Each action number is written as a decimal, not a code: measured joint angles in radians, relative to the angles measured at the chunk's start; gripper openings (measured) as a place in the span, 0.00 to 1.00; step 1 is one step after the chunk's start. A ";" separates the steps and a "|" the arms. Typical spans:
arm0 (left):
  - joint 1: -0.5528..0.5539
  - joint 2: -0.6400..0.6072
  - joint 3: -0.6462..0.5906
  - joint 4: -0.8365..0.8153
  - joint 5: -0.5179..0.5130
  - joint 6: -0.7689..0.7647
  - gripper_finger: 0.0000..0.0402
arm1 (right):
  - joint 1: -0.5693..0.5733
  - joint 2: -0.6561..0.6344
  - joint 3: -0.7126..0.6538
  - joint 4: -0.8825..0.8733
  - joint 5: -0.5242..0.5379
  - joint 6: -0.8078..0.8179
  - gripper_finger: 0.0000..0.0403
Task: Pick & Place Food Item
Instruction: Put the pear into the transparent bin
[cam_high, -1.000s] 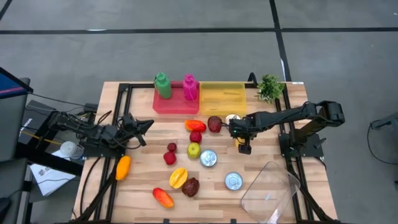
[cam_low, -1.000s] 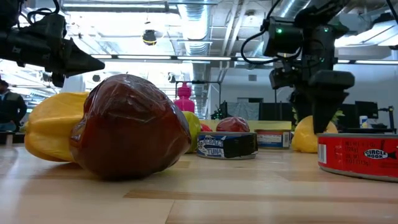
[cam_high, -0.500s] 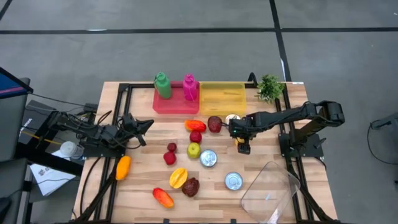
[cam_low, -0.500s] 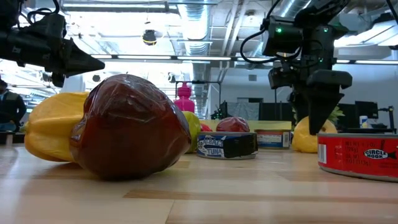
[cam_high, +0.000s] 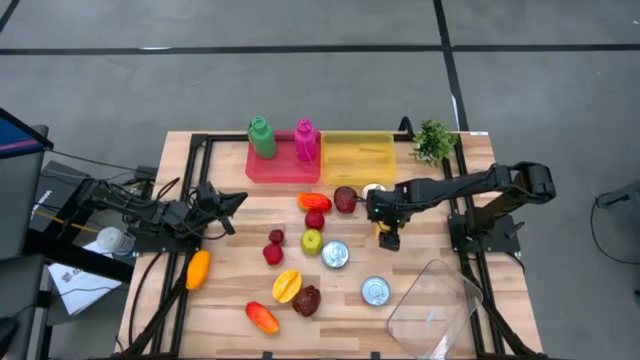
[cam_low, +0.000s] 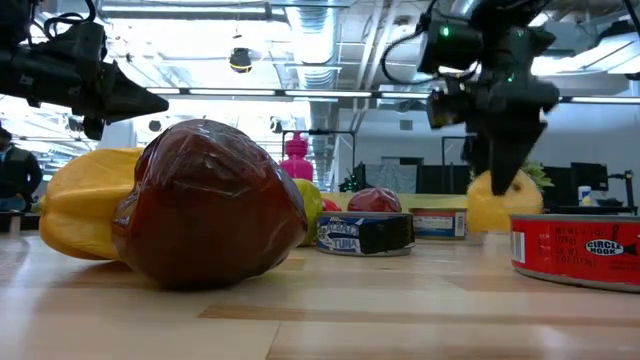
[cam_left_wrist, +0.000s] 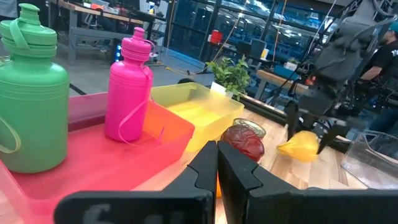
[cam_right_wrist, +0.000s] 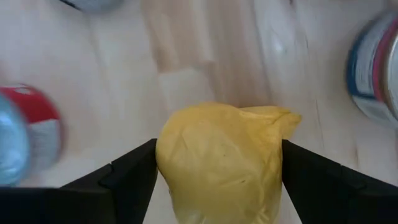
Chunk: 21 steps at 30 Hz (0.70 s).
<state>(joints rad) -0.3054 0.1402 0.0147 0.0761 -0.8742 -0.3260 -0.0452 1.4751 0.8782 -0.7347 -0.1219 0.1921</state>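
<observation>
The right gripper clamps its fingers on a yellow lemon above the worktop; the left gripper's fingers rest closed.

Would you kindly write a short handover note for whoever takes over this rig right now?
Right claw: shut on the yellow food item, a finger against each side; in the low view the item looks lifted just clear of the table.
Left claw: shut, empty, waiting at the table's left side near the red bin.
Things: the yellow bin sits at the back edge beside the red bin; other fruit and two cans lie mid-table.
Done: the item is gripped.
Left: carry it to its destination, likely one of the bins, and release.
</observation>
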 joint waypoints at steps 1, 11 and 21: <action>0.000 0.000 0.000 0.000 0.000 0.000 0.00 | -0.001 -0.007 0.012 0.002 -0.019 0.001 0.76; 0.000 0.000 0.000 0.009 0.000 0.000 0.00 | -0.054 -0.197 0.138 0.078 -0.198 0.022 0.75; 0.000 0.000 0.000 0.009 0.000 0.000 0.00 | -0.117 -0.424 0.200 0.501 -0.275 0.198 0.75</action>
<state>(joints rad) -0.3054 0.1402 0.0147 0.0855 -0.8737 -0.3260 -0.1619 1.0514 1.0786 -0.2338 -0.3967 0.3898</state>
